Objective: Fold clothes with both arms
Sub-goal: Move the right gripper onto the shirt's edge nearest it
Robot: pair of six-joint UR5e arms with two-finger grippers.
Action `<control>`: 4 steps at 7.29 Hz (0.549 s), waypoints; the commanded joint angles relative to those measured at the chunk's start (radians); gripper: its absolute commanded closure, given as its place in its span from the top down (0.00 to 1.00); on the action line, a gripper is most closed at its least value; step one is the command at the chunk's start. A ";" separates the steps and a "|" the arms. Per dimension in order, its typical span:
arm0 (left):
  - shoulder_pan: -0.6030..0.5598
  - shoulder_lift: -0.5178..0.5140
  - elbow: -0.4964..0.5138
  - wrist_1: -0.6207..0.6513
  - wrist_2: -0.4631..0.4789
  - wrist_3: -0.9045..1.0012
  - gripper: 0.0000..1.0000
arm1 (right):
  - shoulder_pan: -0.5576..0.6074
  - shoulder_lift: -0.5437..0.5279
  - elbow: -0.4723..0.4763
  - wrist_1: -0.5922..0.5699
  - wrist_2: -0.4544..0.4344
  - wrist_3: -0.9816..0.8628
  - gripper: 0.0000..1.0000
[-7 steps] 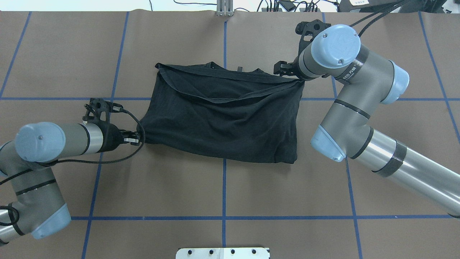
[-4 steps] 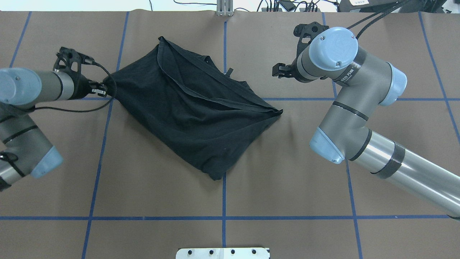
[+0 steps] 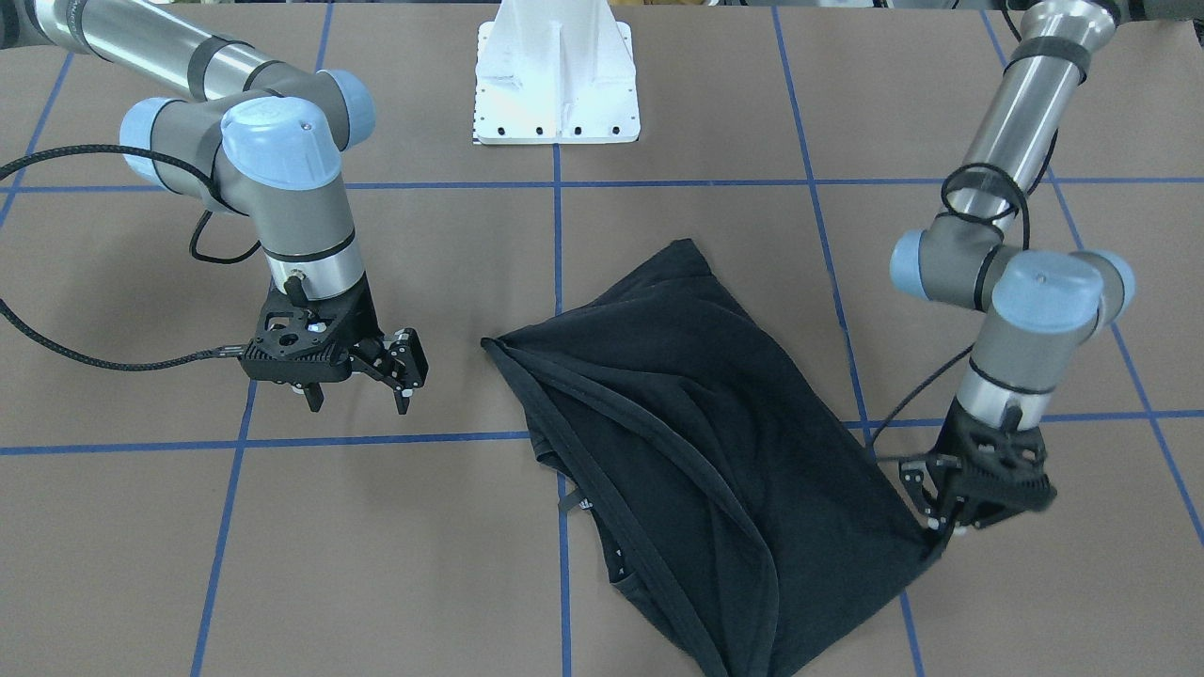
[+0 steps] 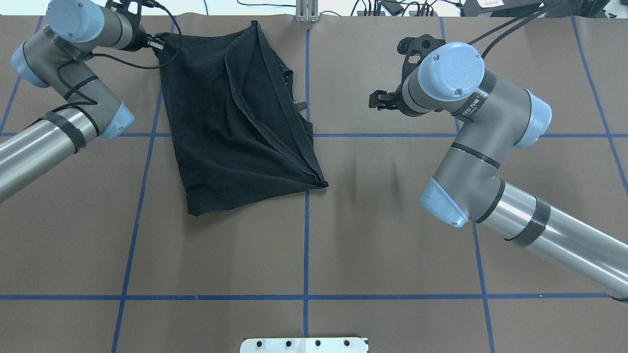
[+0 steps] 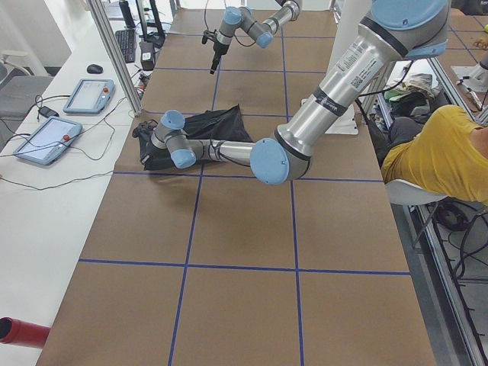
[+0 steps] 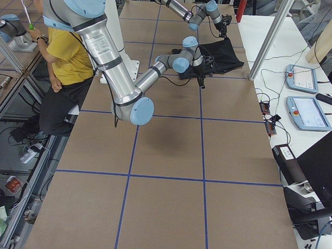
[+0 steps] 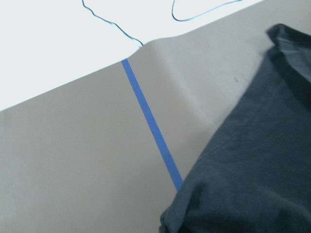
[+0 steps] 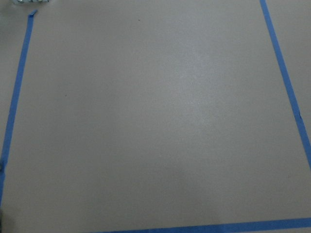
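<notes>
The black T-shirt (image 4: pixel 235 122) lies crumpled on the brown table, left of centre and reaching the far edge, also seen in the front view (image 3: pixel 696 451) and the left wrist view (image 7: pixel 252 165). My left gripper (image 4: pixel 158 44) is shut on the shirt's far left corner, low at the table (image 3: pixel 941 534). The shirt's hem band runs diagonally across it. My right gripper (image 4: pixel 379 100) hangs open and empty above bare table, well to the right of the shirt (image 3: pixel 400 376). The right wrist view shows only table and blue tape.
Blue tape lines (image 4: pixel 306 245) grid the brown table. The white mounting base (image 4: pixel 304 344) sits at the near edge. Cables run along the far edge (image 4: pixel 392 7). A seated person in yellow (image 5: pixel 435 152) and control tablets (image 6: pixel 306 111) are beside the table.
The right gripper let go of its shirt corner and stayed open nearby. The left gripper swept its corner from the near left to the far left edge, swinging the shirt round.
</notes>
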 commanded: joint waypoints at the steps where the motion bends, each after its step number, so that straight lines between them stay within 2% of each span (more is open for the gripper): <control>1: -0.010 -0.028 0.047 -0.046 0.000 0.007 0.77 | -0.012 0.000 0.000 0.000 -0.002 -0.002 1.00; 2: -0.013 0.019 0.036 -0.145 -0.001 0.009 1.00 | -0.027 0.008 -0.006 0.000 -0.003 0.000 1.00; 3: -0.045 0.034 -0.002 -0.155 -0.038 0.051 1.00 | -0.038 0.021 -0.020 0.033 -0.008 0.021 1.00; 4: -0.086 0.064 -0.050 -0.142 -0.173 0.091 1.00 | -0.042 0.038 -0.078 0.139 -0.013 0.087 1.00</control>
